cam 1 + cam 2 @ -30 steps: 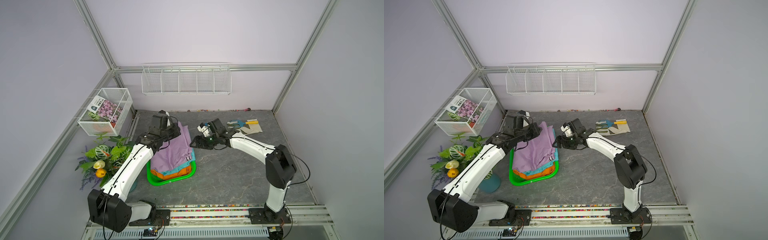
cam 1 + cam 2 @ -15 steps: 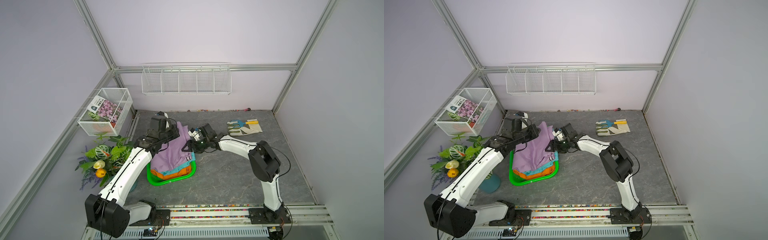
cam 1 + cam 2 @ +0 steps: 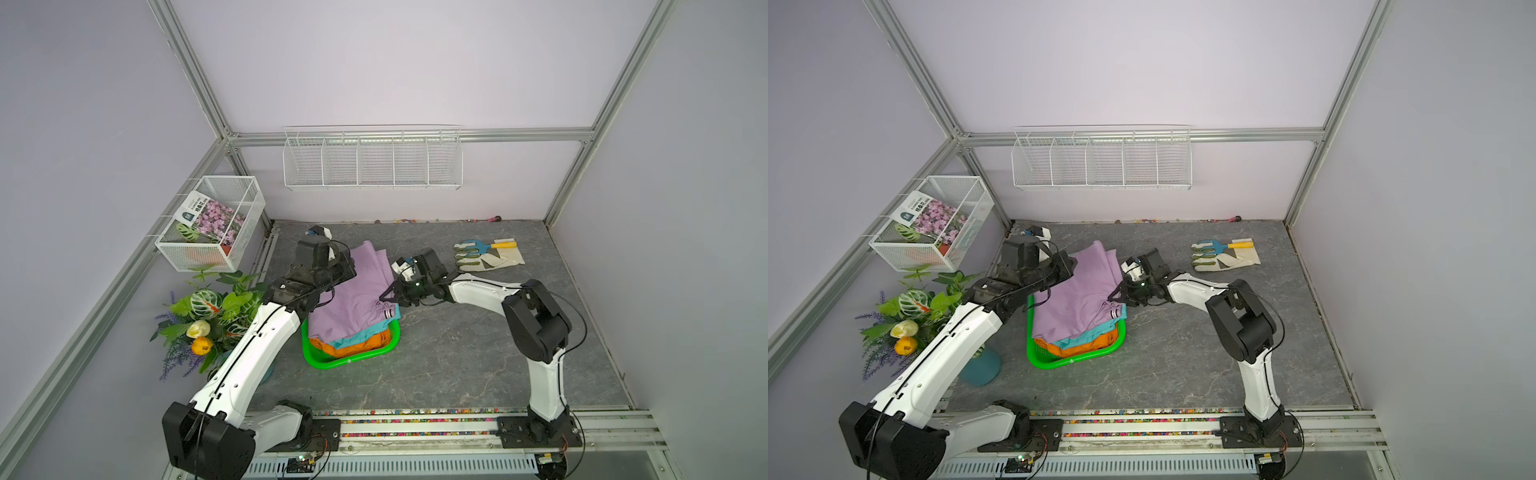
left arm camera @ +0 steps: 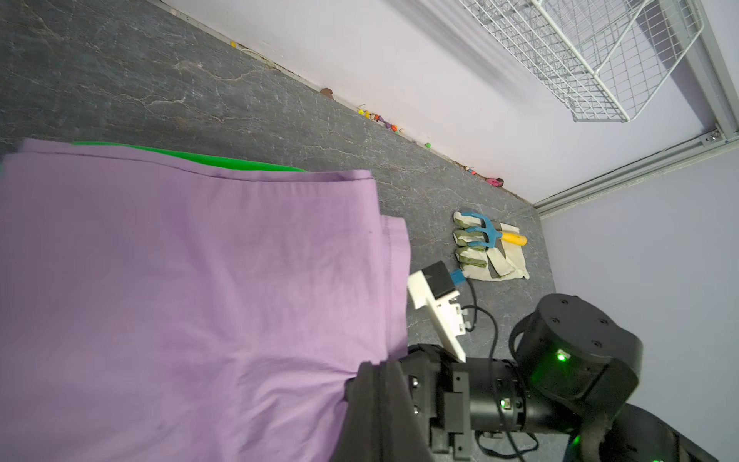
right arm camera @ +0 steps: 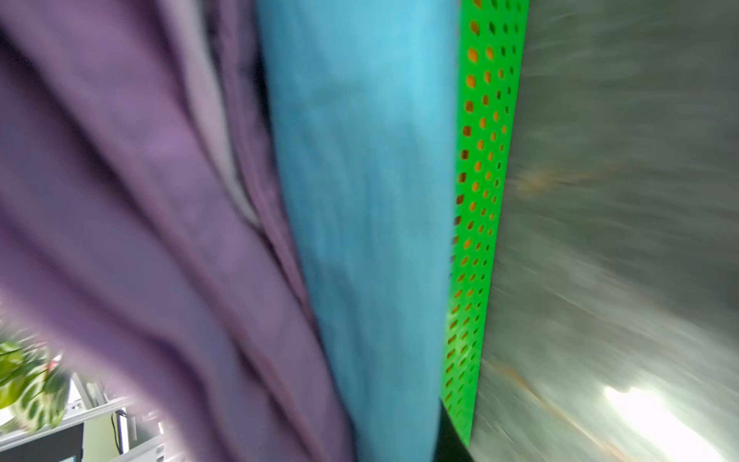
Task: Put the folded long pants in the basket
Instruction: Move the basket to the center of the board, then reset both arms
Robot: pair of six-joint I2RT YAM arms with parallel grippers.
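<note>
In both top views the green basket point(image 3: 353, 362) point(image 3: 1059, 365) holds a stack: orange pants point(image 3: 365, 343) lowest, teal pants point(image 3: 368, 331) on them, lilac pants point(image 3: 353, 299) on top. The lilac pair's far end sticks out past the basket's far rim. My left gripper point(image 3: 347, 270) is shut on nothing, above that far left part; in the left wrist view my right gripper's jaws pinch bunched lilac cloth point(image 4: 200, 300). My right gripper point(image 3: 385, 296) has its fingertips meeting on the lilac pair's right edge by the striped cuff. The blurred right wrist view shows lilac point(image 5: 120, 200), teal point(image 5: 360, 200) and the basket wall point(image 5: 484, 160).
Pale work gloves with a blue hand rake point(image 3: 486, 257) lie at the back right of the grey floor. A flower arrangement in a vase point(image 3: 208, 316) stands left of the basket. White wire baskets hang on the back wall point(image 3: 372, 160) and the left wall point(image 3: 212, 220).
My right gripper has moved left from beside the basket onto the lilac pants' right edge, and its jaws have narrowed. My left gripper has moved slightly left above the lilac cloth.
</note>
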